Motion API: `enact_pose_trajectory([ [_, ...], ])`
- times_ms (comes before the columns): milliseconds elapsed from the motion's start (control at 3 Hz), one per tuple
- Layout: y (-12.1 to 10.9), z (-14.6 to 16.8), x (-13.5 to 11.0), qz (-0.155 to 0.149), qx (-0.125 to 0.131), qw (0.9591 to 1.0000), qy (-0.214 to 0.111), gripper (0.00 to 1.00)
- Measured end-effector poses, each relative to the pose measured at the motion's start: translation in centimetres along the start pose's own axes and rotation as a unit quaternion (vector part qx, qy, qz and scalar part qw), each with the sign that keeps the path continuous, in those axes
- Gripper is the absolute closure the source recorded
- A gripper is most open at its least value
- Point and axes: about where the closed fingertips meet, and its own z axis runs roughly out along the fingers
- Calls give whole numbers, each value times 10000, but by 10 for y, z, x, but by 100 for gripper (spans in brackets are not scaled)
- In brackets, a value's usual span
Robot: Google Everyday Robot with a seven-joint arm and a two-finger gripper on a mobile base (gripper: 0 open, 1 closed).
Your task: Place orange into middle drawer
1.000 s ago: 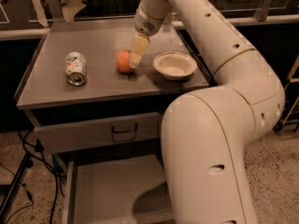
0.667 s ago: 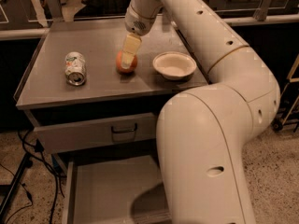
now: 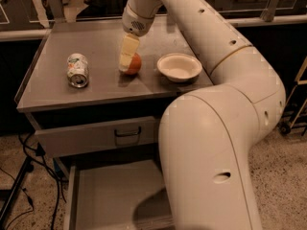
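The orange (image 3: 135, 64) sits on the grey cabinet top (image 3: 91, 40), between a drink can and a cream bowl. My gripper (image 3: 126, 56) hangs at a slant over the orange's left side and hides part of it. I cannot tell whether it touches the fruit. The middle drawer (image 3: 103, 195) stands pulled out low at the front, its flat grey inside bare. My arm's body covers the drawer's right part.
A white-and-green drink can (image 3: 77, 70) lies on its side left of the orange. A cream bowl (image 3: 179, 67) stands to its right. A closed drawer front with a black loop handle (image 3: 127, 132) is above the open drawer. Cables (image 3: 21, 176) trail on the floor at left.
My gripper has moved left, from the orange's right side to over its left side. The orange, can and bowl have stayed where they were.
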Motion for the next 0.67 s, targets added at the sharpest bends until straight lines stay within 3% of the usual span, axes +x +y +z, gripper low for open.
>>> enact_pose_trajectory([
  [333,-6,16,16,170,-7,9999,2,0],
  [667,-20,41,52,580,-67,9983,34,0],
])
